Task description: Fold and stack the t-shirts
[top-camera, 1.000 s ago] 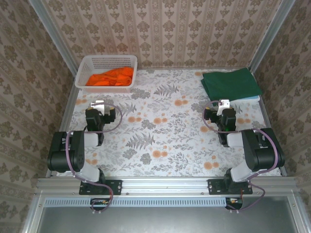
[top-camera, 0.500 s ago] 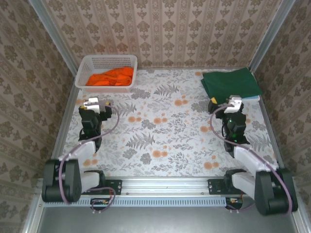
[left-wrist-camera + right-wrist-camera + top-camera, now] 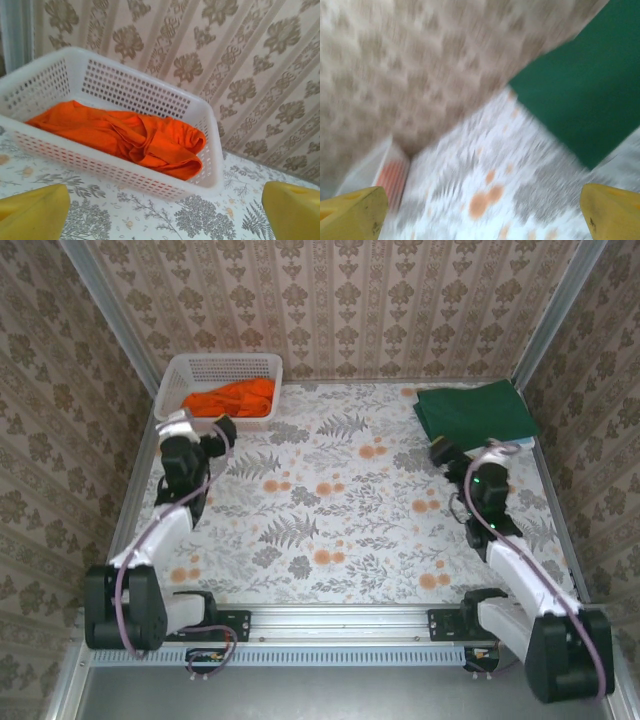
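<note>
A crumpled bright orange t-shirt [image 3: 232, 397] lies in the white lattice basket [image 3: 222, 364] at the back left. The left wrist view has this t-shirt [image 3: 125, 135] straight ahead, inside the basket wall [image 3: 130, 90]. My left gripper [image 3: 200, 424] hovers just in front of the basket, open, its yellow fingertips [image 3: 35, 212] wide apart around bare table. A folded dark green t-shirt [image 3: 473, 412] rests at the back right. My right gripper [image 3: 468, 450] is open just short of its near edge, and the green cloth [image 3: 590, 90] looks blurred in the right wrist view.
The table carries a white cloth with grey ferns and orange flowers [image 3: 330, 500]. Patterned walls with metal posts close in the left, back and right sides. A pale blue edge [image 3: 520, 443] peeks out under the green t-shirt.
Both arms have stretched away from their bases. The left gripper moved back, up to the basket, and the right gripper moved back toward the green t-shirt. Both stayed open.
</note>
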Motion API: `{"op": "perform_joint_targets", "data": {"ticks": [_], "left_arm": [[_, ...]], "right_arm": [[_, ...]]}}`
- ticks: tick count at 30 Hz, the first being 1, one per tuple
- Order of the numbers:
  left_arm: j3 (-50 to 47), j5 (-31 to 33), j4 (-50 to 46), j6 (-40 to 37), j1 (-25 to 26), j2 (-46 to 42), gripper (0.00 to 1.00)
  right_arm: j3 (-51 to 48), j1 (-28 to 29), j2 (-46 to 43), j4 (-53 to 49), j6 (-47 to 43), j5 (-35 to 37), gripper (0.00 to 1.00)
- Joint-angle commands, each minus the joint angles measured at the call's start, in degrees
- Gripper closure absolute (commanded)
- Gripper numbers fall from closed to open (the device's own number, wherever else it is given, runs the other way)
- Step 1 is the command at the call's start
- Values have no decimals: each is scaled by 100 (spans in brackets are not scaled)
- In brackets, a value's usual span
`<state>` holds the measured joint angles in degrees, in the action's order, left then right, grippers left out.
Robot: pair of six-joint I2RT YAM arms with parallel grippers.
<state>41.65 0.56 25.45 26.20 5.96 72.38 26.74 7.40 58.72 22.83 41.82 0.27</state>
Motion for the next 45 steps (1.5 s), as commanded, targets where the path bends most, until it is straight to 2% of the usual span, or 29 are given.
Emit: {"op": "perform_joint_targets", "data": {"ticks": [1, 3, 7, 12, 17, 20, 22, 26, 29, 30, 32, 35, 37, 38, 45], "left_arm": [[1525, 51, -1451, 156, 288, 769, 0], [2778, 157, -2661, 133, 373, 1703, 2], [4990, 449, -4575, -125, 376, 3424, 6], [7429, 504, -5914, -545, 241, 5353, 6], [9940, 8, -7181, -753, 115, 7177, 8], [10854, -19, -7462, -870, 125, 7921, 9], [11000, -4, -7482, -841, 101, 8182, 12], [10675, 119, -7255, -841, 66, 8224, 26], [10334, 306, -7121, -801, -56, 8091, 57], [10194, 400, -7070, -715, -134, 8018, 65], [9685, 202, -6743, -500, -367, 7717, 80], [9423, 792, -6726, -767, -505, 7438, 92], [9391, 1092, -6794, -968, -591, 7362, 95], [9379, 1115, -6830, -991, -680, 7336, 100], [9409, 1046, -6738, -1235, -1059, 7245, 100]], "right_arm": [[915, 1272, 751, -896, -439, -41, 0], [1253, 1826, 1272, -1081, -813, 113, 1], [1159, 2314, 1844, -420, -1120, -7, 1], [1083, 2547, 1998, -170, -1307, 171, 1], [1099, 2569, 2056, -72, -1281, 71, 0], [1165, 2605, 2264, -121, -1309, 51, 0], [1175, 2609, 2280, -142, -1297, 69, 0], [1175, 2609, 2298, -156, -1273, 122, 0], [1193, 2609, 2326, -182, -1252, 180, 1], [1193, 2611, 2324, -185, -1255, 198, 1], [1177, 2609, 2313, -180, -1236, 240, 0], [1175, 2609, 2311, -187, -1203, 310, 0], [1168, 2609, 2311, -182, -1198, 333, 0], [1175, 2609, 2319, -177, -1201, 330, 1], [1210, 2604, 2380, -180, -1217, 303, 1]]}}
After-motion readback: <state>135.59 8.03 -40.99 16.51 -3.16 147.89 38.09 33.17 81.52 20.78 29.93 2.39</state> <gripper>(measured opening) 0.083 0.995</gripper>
